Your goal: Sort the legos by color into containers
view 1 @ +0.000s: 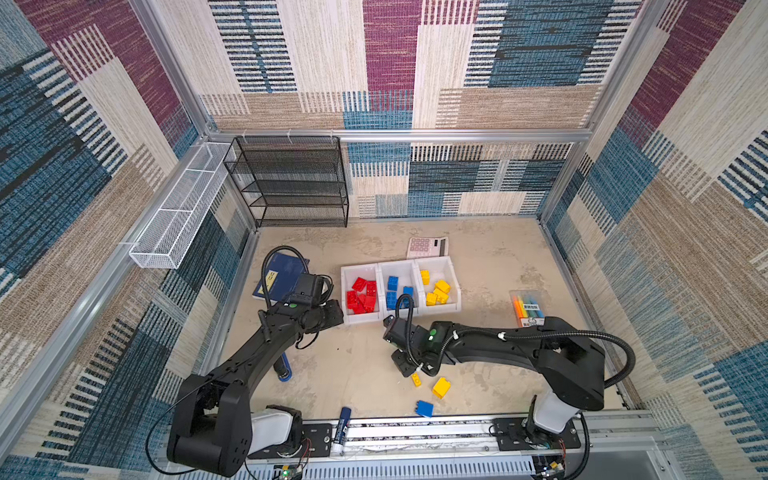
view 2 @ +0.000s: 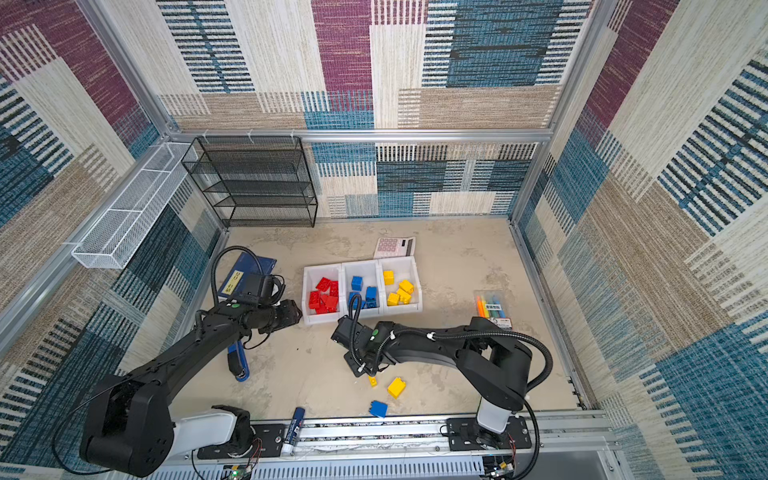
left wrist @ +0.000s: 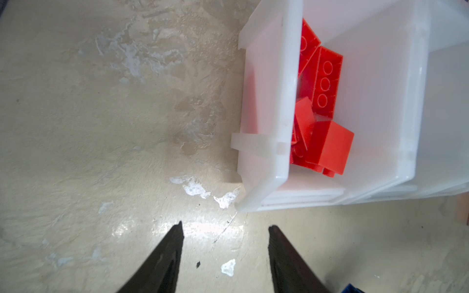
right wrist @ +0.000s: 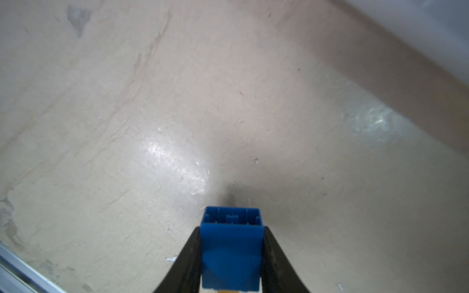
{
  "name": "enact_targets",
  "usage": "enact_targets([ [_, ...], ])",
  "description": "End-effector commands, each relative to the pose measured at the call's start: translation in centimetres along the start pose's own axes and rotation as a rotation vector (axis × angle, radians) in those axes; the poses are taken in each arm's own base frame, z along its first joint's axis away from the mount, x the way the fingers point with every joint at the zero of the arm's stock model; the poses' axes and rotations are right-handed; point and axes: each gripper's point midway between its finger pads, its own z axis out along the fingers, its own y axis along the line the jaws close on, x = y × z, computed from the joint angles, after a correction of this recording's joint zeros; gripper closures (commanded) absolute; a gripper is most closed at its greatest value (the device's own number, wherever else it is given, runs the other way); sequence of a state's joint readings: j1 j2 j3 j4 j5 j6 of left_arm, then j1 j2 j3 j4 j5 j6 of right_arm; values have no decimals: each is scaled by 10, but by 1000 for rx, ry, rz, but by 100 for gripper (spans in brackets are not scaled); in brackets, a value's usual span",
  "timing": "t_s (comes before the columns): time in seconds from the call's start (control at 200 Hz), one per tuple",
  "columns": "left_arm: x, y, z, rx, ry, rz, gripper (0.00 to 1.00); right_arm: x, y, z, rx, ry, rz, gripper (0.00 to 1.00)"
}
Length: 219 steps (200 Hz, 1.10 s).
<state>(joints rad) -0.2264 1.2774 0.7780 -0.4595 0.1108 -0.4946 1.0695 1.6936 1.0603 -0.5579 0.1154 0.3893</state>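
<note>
The blue lego (right wrist: pixel 231 253) clamped in the right gripper (right wrist: pixel 231 229) is cut off by the frame edge in the right wrist view and is hidden beneath that gripper in both top views, where a dark blue object (view 1: pixel 283 370) is half covered by the left arm and cannot be identified.

Black mesh shelf rack (view 1: pixel 291 183) stood rear-left against back wall; white wire mesh basket (view 1: pixel 174 216) hung on left wall, its far end just beside rack's top corner; calculator (view 1: pixel 427 247) w/ pink keys lay flat mid-rear on beige tabletop (view 1: pixel 353 365); dark blue book (view 1: pixel 282 272) w/ yellow label lay left of centre; clear pack of highlighters (view 1: pixel 528 307) lay at right; blue-and-white glue stick (view 1: pixel 341 428) lay at front edge; blue-black item (view 2: pixel 239 361), poss. stapler, lay front-left, partly hidden.
</note>
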Motion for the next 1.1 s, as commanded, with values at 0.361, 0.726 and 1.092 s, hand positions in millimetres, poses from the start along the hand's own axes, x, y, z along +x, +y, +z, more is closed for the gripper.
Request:
enact_targets([
  [0.361, 8, -3, -2, 41, 2, -41, 43, -151, -82, -21, 75, -277, 48, 64],
  [0.726, 13, -3, -3, 54, 11, -49, 43, -169, -90, -14, 80, -267, 102, 30],
  [1.092, 15, -5, -3, 65, 19, -52, 43, -156, -90, -34, 67, -281, 124, 29],
])
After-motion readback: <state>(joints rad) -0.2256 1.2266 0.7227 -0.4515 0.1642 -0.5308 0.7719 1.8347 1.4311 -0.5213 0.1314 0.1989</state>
